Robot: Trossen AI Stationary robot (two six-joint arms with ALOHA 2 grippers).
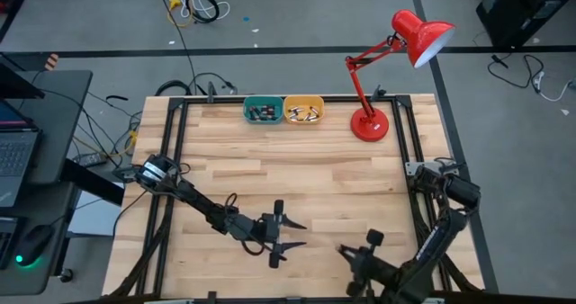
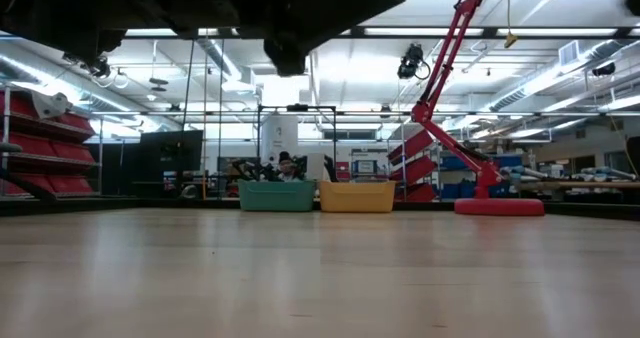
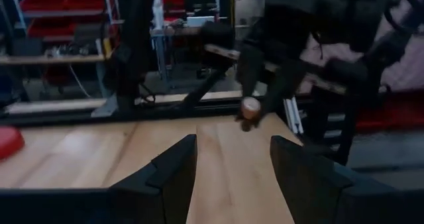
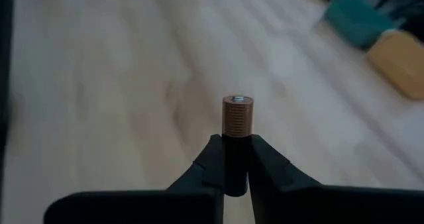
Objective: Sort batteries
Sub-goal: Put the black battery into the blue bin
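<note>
- Batteries are what we are sorting, and one battery (image 4: 237,118) sits pinched upright between the fingers of our right gripper (image 4: 234,159), its copper-coloured end and small silver tip sticking out past the fingertips.
- We see that same right gripper (image 1: 346,250) low over the near edge of the table (image 1: 297,174) in the high view, right of the middle, with the battery too small to make out from there.
- From the left wrist view we catch the battery (image 3: 250,107) again, held above the wood at the end of the other arm.
- Our left gripper (image 1: 292,233) hangs over the near middle of the table, pointing toward the right gripper, its fingers (image 3: 173,169) spread wide with nothing between them.
- More batteries (image 1: 263,113) lie in the teal bin (image 1: 249,110) at the far edge; another group (image 1: 304,115) lies in the yellow bin (image 1: 319,103) touching it on the right.
- We see both bins side by side far off in the low view, teal bin (image 2: 277,195) and yellow bin (image 2: 357,196).
- A red desk lamp (image 1: 370,124) stands near the bins, at the far right of the table.
</note>
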